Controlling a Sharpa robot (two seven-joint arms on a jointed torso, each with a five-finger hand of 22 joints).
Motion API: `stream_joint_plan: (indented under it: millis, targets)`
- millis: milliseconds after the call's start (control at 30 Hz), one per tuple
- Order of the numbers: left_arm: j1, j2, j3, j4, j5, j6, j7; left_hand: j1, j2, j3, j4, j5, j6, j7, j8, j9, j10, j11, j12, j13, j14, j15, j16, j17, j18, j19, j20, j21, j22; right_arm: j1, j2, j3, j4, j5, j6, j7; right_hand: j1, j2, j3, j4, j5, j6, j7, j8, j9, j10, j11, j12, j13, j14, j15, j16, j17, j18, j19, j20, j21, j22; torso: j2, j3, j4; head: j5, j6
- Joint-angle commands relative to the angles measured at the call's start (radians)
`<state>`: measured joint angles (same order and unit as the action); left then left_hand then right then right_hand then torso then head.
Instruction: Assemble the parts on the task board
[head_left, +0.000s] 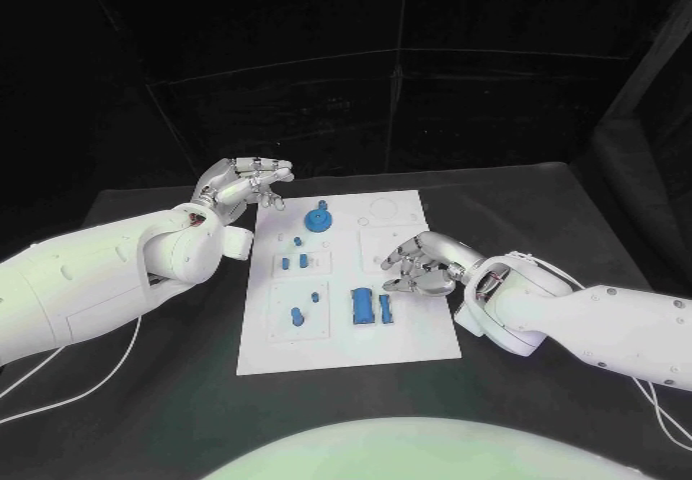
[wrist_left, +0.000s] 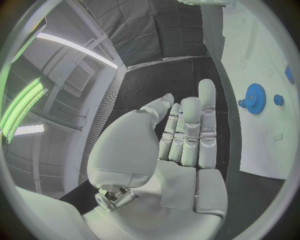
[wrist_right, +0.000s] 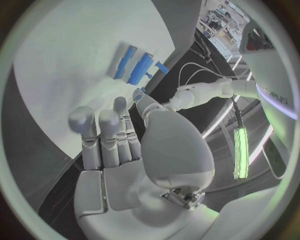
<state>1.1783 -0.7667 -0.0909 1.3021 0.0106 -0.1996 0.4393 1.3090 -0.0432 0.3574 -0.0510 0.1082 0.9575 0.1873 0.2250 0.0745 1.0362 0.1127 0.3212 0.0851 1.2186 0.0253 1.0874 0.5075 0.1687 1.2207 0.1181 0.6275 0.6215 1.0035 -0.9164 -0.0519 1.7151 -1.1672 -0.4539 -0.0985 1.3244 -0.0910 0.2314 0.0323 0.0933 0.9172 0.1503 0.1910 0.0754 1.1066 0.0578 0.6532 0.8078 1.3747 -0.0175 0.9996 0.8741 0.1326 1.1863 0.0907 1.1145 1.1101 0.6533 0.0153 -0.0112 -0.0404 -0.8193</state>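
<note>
Black cloth hangs behind a black surface (head_left: 173, 380), and the white board (head_left: 346, 345) lies flat in the middle of it, its long side running away from the robot.

On the board a blue gear (head_left: 319, 217) stands near the far end, left of centre. Nearer the robot come small blue pegs (head_left: 302, 262) in a loose row, then another small peg (head_left: 297, 317) by the near left part. Two larger blue blocks (head_left: 372, 305) lie side by side near the board's middle, closer to the near edge. The right wrist view shows these blocks (wrist_right: 134, 64) beyond the fingertips, apart from them.

The left hand (head_left: 242, 183) is off the board's far left corner, over the dark surface. Its fingers (wrist_left: 189, 131) are partly bent and lie close together, thumb set aside; nothing is in them. The gear (wrist_left: 255, 98) is near it on the board, not touched.

The right hand (head_left: 421, 265) hovers over the right half of the board, just right of the blocks. Its fingers (wrist_right: 107, 135) are loosely bent, a little apart, and hold nothing.
</note>
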Motion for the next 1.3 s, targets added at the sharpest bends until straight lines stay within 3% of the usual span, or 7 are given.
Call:
stream_joint_plan:
  millis: [33, 233, 467, 967, 1000, 1167, 1300]
  targets:
    - [0.002, 0.005, 0.001, -0.006, 0.002, 0.006, 0.016, -0.010, 0.005, -0.010, 0.001, -0.001, -0.009, -0.001, 0.006, 0.001, -0.008, 0.000, 0.005, 0.001, -0.013, 0.000, -0.005, -0.011, 0.013, -0.002, 0.004, -0.006, -0.002, 0.024, 0.000, 0.002, -0.032, 0.391, -0.044, 0.226, 0.023, 0.012, 0.001, 0.003, 0.012, -0.013, 0.011, 0.006, -0.002, -0.060, 0.014, -0.100, -0.083, -0.100, 0.014, -0.252, -0.215, 0.050, -0.186, 0.011, -0.270, -0.235, -0.007, -0.0040, -0.0007, -0.003, 0.012]
    - [-0.001, 0.018, 0.001, -0.033, 0.021, 0.002, 0.032, -0.031, -0.006, -0.045, 0.022, -0.001, -0.018, -0.002, 0.025, 0.000, -0.020, 0.003, 0.020, -0.001, -0.106, 0.009, -0.080, -0.074, 0.013, -0.070, 0.014, -0.065, -0.036, 0.078, 0.040, 0.002, -0.173, 0.687, 0.013, 0.396, 0.048, 0.013, 0.046, 0.019, 0.021, -0.001, 0.048, -0.009, -0.008, -0.098, 0.069, -0.376, -0.374, -0.253, 0.078, -0.610, -0.407, 0.041, -0.285, 0.065, -0.537, -0.422, -0.024, -0.0089, -0.0087, -0.005, 0.042]
    - [-0.009, 0.063, 0.001, -0.104, 0.067, 0.020, 0.068, -0.029, -0.004, -0.072, 0.053, 0.000, -0.042, -0.003, -0.007, -0.010, -0.047, 0.031, -0.047, -0.023, -0.282, 0.073, -0.527, -0.282, 0.000, -0.320, 0.078, -0.318, -0.202, 0.101, 0.154, 0.011, -0.398, 0.893, 0.083, 0.511, 0.047, 0.021, 0.021, 0.002, 0.026, 0.005, 0.059, -0.078, -0.008, -0.053, 0.098, -0.531, -0.637, -0.309, 0.135, -0.878, -0.637, 0.051, -0.301, 0.133, -0.801, -0.637, -0.052, -0.0175, -0.0204, -0.008, 0.103]
    - [-0.027, 0.148, 0.002, -0.235, 0.112, -0.013, 0.113, -0.003, 0.020, -0.139, 0.069, 0.001, -0.027, -0.024, -0.098, -0.009, -0.059, 0.073, -0.177, -0.023, -0.247, 0.129, -0.873, -0.426, 0.016, -0.412, 0.151, -0.485, -0.377, 0.105, 0.295, 0.030, -0.624, 0.948, 0.162, 0.566, 0.034, 0.068, -0.057, -0.039, 0.032, 0.018, 0.061, -0.128, -0.010, -0.032, 0.104, -0.589, -0.746, -0.250, 0.140, -0.935, -0.779, 0.052, -0.209, 0.139, -0.940, -0.784, -0.079, -0.0134, -0.0277, 0.017, 0.162]
    - [-0.026, 0.142, 0.001, -0.226, 0.084, -0.003, 0.073, -0.397, 0.043, -0.202, 0.051, -0.032, -0.311, -0.075, -0.132, -0.074, -0.358, 0.016, -0.216, -0.085, -0.544, 0.084, -0.936, -0.507, -0.051, -0.651, 0.069, -0.527, -0.449, 0.103, 0.287, 0.028, -0.609, 0.908, 0.112, 0.520, -0.375, 0.091, -0.106, -0.032, -0.010, -0.263, -0.004, -0.191, -0.075, -0.356, 0.054, -0.653, -0.808, -0.592, 0.103, -1.000, -0.874, -0.013, -0.506, 0.069, -0.990, -0.880, -0.073, -0.0152, -0.0253, 0.013, 0.154]
    - [-0.032, 0.132, 0.007, -0.196, 0.078, -0.039, 0.073, -0.550, 0.043, -0.230, 0.051, -0.108, -0.418, -0.092, -0.151, -0.074, -0.470, -0.005, -0.236, -0.085, -0.655, 0.064, -0.963, -0.507, -0.056, -0.750, 0.039, -0.545, -0.479, 0.098, 0.275, 0.030, -0.574, 0.928, 0.079, 0.528, -0.534, 0.091, -0.130, -0.032, -0.021, -0.373, -0.027, -0.191, -0.075, -0.481, 0.036, -0.653, -0.808, -0.720, 0.089, -1.000, -0.874, -0.014, -0.617, 0.043, -1.013, -0.921, -0.083, -0.0153, -0.0154, 0.021, 0.172]
    - [-0.046, 0.112, 0.018, -0.132, 0.066, -0.112, 0.074, -0.673, 0.043, -0.251, 0.051, -0.108, -0.506, -0.108, -0.225, -0.074, -0.562, -0.023, -0.250, -0.085, -0.747, 0.050, -0.983, -0.507, -0.067, -0.827, 0.013, -0.557, -0.502, 0.090, 0.252, 0.034, -0.501, 0.969, 0.012, 0.543, -0.658, 0.091, -0.145, -0.032, -0.093, -0.458, -0.046, -0.191, -0.075, -0.579, 0.021, -0.653, -0.808, -0.823, 0.017, -1.000, -0.874, -0.030, -0.706, 0.022, -1.029, -0.951, -0.100, -0.0153, 0.0019, 0.034, 0.203]
